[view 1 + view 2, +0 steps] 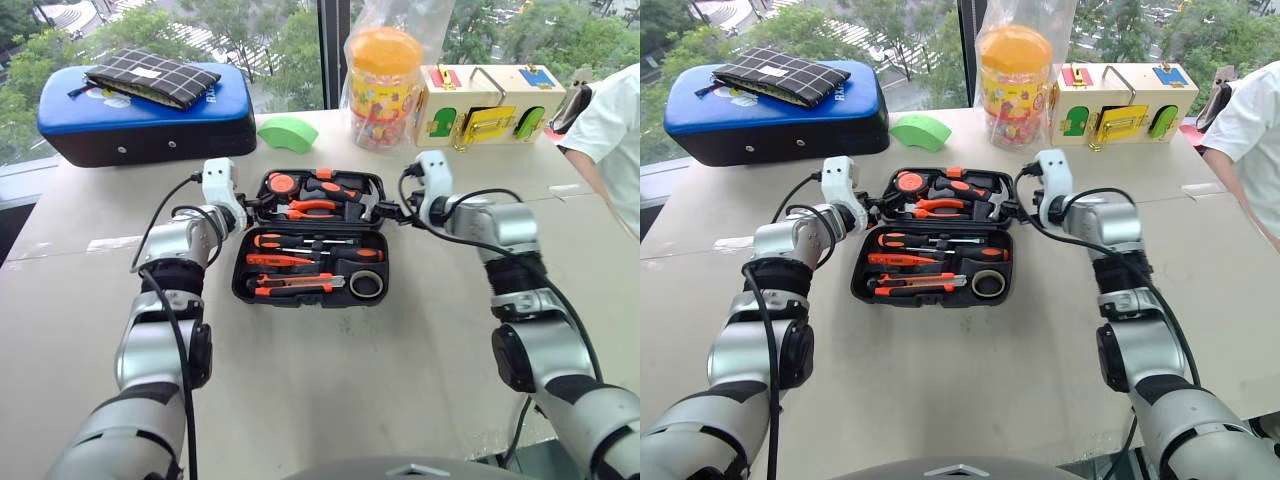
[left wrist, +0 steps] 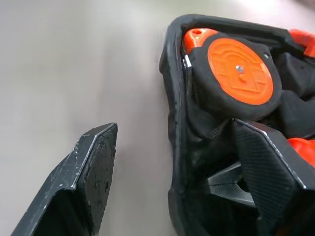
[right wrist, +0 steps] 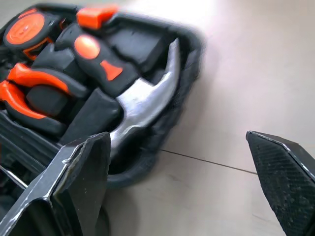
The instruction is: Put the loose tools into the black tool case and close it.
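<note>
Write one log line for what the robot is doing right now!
black moulded-plastic tool case: open, tools inside | left gripper: open, at lid's left edge | right gripper: open, at lid's right edge | lid: not yet closed

Case: I see the tool case [image 1: 311,238] lying open between my left gripper [image 1: 250,207] and right gripper [image 1: 392,211].
Tape roll [image 1: 366,285]: in the case's near half, nearer my right gripper.
Hammer [image 3: 142,101]: in the far half, just beside my right gripper.
</note>
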Available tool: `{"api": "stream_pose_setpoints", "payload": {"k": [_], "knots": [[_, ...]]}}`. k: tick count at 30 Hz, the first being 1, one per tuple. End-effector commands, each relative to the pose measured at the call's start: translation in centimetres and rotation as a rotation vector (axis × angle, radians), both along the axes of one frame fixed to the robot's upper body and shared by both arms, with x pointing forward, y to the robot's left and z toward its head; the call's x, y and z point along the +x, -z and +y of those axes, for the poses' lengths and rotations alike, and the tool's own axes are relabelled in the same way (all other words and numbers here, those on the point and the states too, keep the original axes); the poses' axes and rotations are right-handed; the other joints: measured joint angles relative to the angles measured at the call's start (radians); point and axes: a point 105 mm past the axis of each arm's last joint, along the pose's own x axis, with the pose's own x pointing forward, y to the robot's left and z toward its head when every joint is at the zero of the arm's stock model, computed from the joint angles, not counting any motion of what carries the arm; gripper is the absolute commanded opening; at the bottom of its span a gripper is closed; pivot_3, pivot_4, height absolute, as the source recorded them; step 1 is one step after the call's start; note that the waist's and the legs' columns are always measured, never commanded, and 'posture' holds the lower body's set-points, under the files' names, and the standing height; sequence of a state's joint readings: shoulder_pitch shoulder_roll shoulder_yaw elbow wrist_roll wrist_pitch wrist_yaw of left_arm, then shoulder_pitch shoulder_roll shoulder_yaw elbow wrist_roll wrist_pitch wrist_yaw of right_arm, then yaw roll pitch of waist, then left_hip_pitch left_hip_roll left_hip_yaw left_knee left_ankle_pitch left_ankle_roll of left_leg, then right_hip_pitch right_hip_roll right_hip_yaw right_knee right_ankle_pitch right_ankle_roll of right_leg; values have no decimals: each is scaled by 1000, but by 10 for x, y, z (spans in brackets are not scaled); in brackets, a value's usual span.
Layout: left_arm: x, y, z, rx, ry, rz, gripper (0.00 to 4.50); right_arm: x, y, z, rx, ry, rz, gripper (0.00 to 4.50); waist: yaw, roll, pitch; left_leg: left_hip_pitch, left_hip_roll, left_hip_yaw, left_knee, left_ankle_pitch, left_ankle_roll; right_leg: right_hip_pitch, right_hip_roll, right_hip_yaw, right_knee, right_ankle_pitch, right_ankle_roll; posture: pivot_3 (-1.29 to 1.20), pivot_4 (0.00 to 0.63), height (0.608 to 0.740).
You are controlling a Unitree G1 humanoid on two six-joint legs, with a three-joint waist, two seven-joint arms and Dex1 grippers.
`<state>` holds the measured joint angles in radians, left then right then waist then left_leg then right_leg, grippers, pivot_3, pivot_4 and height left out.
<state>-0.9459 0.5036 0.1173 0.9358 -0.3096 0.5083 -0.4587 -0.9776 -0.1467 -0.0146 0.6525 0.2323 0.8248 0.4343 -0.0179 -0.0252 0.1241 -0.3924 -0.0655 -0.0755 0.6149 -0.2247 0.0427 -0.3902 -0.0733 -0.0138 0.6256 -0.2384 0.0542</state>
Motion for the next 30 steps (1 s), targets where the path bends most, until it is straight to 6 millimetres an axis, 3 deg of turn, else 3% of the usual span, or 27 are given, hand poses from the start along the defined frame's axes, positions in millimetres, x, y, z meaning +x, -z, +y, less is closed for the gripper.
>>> {"api": "stream_pose_setpoints", "payload": {"k": [1,6,9,10,14,17,21,24,30], "knots": [[-6,14,-5,25,106,63,2479,12,-5,0,7,-5,-39,3965,0,0,0,0,0,0,0,0,0,0,0,0,0,0,0,0,150,740],[-18,14,-26,-71,271,112,32,15,-3,-6,22,-15,-40,1556,1,-1,-2,0,-1,-1,0,0,0,0,-1,4,1,0,0,0,150,740],[-30,8,-33,-151,335,129,0,5,-12,-4,81,-85,-43,247,3,0,-2,0,-2,-3,0,-1,0,0,-4,6,1,0,0,0,150,740],[-37,6,-35,-172,357,136,0,-3,-15,-3,101,-119,-43,25,3,0,-2,-1,-2,-4,0,-1,0,0,-4,6,1,0,0,0,150,740],[-70,-5,-42,-230,429,156,0,-36,-22,-6,139,-207,-50,25,1,1,-2,-3,-3,-8,-1,-2,3,-1,-4,9,1,1,0,0,150,740],[-86,-10,-46,-209,447,112,0,-48,-24,-17,117,-196,-86,25,1,2,-2,-5,-3,-8,-1,-3,4,-2,-4,11,1,1,-1,0,150,740],[-79,-32,-58,-51,436,-182,0,-36,-51,-30,88,-144,-320,25,10,2,-1,-5,-3,-7,-1,-4,0,-2,-4,12,-2,1,-1,0,150,740],[-79,-32,-64,-28,454,-221,0,-37,-63,-29,76,-163,-377,25,16,2,0,-6,-3,-6,0,-1,-6,-2,-4,11,-4,1,-1,0,150,740],[-86,-28,-71,99,504,-321,0,-46,-61,-28,5,-214,-439,25,14,2,0,-6,-1,-6,-1,3,-5,-2,-3,11,-3,2,-3,0,150,740]]}}
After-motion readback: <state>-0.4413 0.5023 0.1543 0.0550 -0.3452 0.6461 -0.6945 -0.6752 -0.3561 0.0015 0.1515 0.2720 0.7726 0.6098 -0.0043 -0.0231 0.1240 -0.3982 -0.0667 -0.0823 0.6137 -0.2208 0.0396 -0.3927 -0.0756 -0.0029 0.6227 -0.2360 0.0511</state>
